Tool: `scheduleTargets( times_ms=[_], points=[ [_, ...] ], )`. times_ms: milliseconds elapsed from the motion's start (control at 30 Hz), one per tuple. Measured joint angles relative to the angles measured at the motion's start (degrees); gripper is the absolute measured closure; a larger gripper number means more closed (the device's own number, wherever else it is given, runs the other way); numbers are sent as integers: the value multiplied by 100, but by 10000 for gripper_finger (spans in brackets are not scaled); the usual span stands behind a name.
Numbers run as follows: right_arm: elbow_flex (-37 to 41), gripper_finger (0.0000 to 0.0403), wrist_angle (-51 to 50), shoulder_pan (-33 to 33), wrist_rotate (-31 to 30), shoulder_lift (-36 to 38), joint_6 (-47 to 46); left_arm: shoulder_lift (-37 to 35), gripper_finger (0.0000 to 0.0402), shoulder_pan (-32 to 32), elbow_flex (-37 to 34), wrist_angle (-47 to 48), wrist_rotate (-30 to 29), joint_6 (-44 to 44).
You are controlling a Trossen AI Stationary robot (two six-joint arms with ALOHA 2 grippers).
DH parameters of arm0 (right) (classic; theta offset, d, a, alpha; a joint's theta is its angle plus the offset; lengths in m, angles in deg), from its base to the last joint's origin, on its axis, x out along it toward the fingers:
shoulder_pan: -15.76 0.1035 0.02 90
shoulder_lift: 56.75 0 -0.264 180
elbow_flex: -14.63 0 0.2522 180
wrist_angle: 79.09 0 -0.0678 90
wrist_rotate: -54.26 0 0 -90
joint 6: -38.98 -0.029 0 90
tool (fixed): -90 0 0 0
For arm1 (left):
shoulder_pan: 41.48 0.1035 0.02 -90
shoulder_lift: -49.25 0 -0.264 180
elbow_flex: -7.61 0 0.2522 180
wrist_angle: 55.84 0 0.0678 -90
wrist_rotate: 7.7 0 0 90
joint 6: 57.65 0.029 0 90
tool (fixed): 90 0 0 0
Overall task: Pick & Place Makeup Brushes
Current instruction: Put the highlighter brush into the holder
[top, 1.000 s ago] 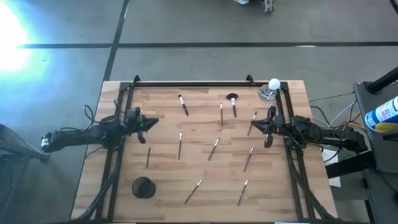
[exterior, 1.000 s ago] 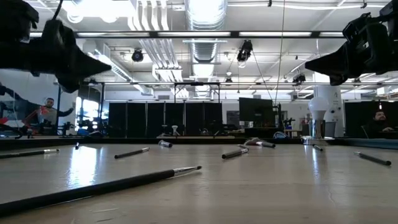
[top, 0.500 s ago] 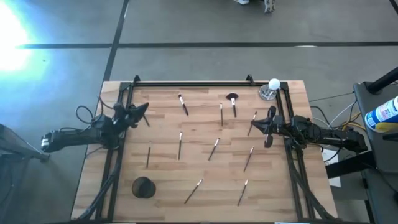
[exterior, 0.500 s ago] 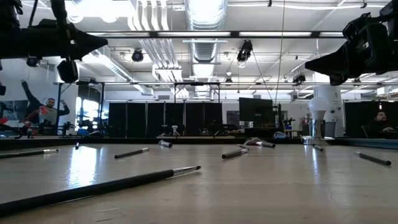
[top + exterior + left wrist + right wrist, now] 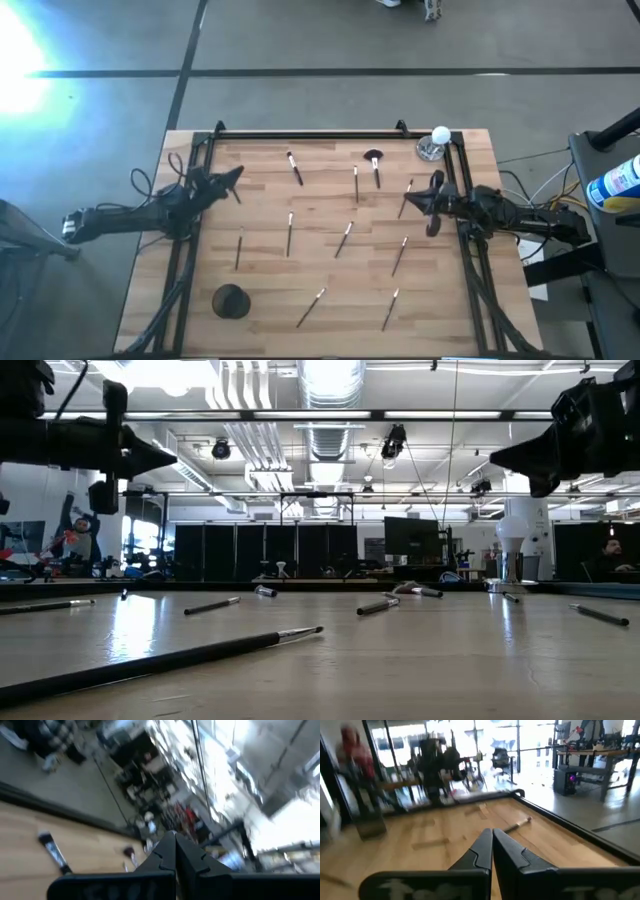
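The makeup brushes [image 5: 345, 238] lie scattered flat across the wooden table [image 5: 270, 300], thin dark sticks with pale or silvery tips, none touching another. I take the dark round cup [image 5: 231, 301] at the near left corner of the table as my landmark. Closest to it is one brush just beyond it [image 5: 238, 249], and another lies level with it toward the table's middle [image 5: 311, 307]. Far from the cup, near the opposite edge, sits the brush with the wide fluffy head [image 5: 374, 165], with another thin one beside it [image 5: 355, 184] and a short-bristled one [image 5: 294, 167] off to its left. From table height, the nearest brush [image 5: 160, 662] stretches long and dark with a pale tip.

The left gripper [image 5: 235, 175] hangs above the table's left edge, well beyond the cup, its jaws pressed together on nothing. The right gripper [image 5: 433, 190] hovers at the right edge, far across from the cup, jaws likewise closed and empty.

Diagonally opposite the cup, a white ball on a clear stand [image 5: 438, 140] occupies the far right corner. The boards are pale planks inside a black frame [image 5: 310, 135]. Beyond, the room is an open workshop with ceiling ducts, dark screens and a person [image 5: 78, 535] seated at the right.
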Motion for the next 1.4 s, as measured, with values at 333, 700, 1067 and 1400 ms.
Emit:
scheduleTargets(
  times_ms=[333,700,1067,1400],
  points=[
    [0,394,1616,2,-2094,-13,-1150,590,401,-2,0,115,1241,233],
    [-1120,394,388,-20,-2505,-1008,-1897,735,401,-2,70,91,1170,1209],
    [-3838,394,-2362,-1030,-1006,-5029,-3637,735,401,-2,-13,302,963,1339],
    [-5405,393,-2968,-2695,1103,-7879,-3522,731,401,-2,-15,354,728,1390]
  ],
)
